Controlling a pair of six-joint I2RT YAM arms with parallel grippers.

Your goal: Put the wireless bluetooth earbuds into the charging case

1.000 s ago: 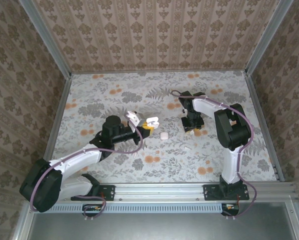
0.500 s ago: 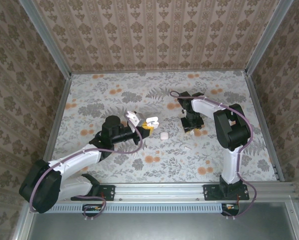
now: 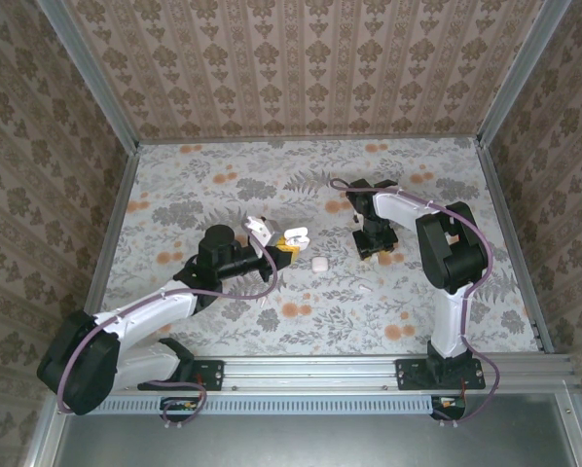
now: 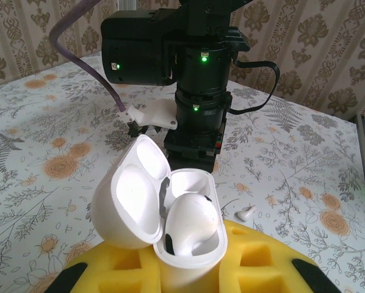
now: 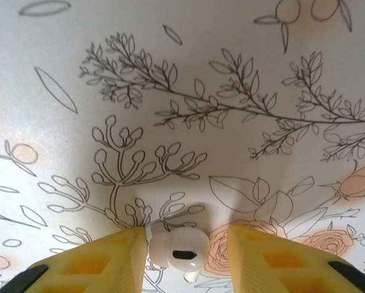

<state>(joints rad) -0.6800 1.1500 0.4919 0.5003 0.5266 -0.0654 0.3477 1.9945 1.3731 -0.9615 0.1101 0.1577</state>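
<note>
Floral table (image 4: 48, 165); open white case (image 4: 130, 201), one glossy earbud (image 4: 191, 223) seated, in left jaws.

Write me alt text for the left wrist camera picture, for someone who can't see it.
An open white charging case sits gripped in the left hand's yellow fingers, lid swung open, one earbud seated inside. Behind it the right arm points down at the floral table, where a loose earbud lies.
</note>
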